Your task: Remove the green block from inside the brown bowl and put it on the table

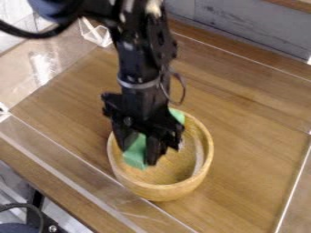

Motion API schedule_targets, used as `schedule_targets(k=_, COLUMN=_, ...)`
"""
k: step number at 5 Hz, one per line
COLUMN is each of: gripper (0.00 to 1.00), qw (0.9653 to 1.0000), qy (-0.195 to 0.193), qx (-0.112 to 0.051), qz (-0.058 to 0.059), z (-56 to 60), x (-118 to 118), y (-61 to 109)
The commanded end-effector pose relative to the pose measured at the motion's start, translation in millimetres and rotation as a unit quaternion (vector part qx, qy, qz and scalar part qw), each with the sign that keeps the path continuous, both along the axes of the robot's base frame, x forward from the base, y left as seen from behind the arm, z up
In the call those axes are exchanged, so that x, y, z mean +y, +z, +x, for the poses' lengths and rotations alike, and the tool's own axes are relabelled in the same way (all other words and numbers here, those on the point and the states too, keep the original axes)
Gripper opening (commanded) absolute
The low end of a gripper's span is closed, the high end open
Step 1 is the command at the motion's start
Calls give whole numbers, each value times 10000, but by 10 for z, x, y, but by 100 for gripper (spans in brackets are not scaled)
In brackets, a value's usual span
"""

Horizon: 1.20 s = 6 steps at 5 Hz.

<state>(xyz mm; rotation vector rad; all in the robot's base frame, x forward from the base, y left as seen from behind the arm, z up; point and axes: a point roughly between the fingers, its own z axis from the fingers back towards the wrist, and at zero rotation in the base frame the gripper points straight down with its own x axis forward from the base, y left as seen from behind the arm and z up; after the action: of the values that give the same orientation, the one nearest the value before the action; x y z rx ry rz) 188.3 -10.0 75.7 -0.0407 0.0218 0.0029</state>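
Surface: wood-grain surface (249,100) with low clear acrylic walls (49,150) at its edges, pale planking behind.
Hand: black hand (142,150) pointing straight down into the brown bowl (183,178), closed narrowly on the green block (144,157).
Block position: held between the fingers, tilted, its upper end showing just behind the hand and its lower end below the fingertips, within the bowl's rim. Whether it is free of the bowl floor cannot be told.
Risk, grip: the block appears pinched off-centre and at a slant; it may pivot or slip out and fall back into the bowl.
Risk, rim: a sideways move before the block's low end is above the thick wall would likely catch the rim and drag or tip the bowl.
Risk, placement: the acrylic wall nearest the bowl leaves little bare wood on that side; a release there may knock it.
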Motion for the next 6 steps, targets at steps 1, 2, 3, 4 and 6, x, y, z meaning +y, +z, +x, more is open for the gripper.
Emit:
schedule_targets(k=1, gripper=0, qw=9988, qy=3, qx=-487, qz=-69, z=109, x=38, y=532)
schedule_targets(k=2, gripper=0, qw=9978, qy=61, qx=-651, qz=-133, z=186, x=155, y=880)
schedule_targets(k=3, gripper=0, qw=9962, qy=444, qx=-732, qz=-139, z=397, x=444, y=1015)
schedule_targets(k=4, gripper=0, qw=9956, qy=499, qx=-785, qz=-116, z=452, x=559, y=1077)
schedule_targets(k=6, gripper=0, qw=9969, qy=201, qx=-762, qz=2, z=323, x=477, y=879)
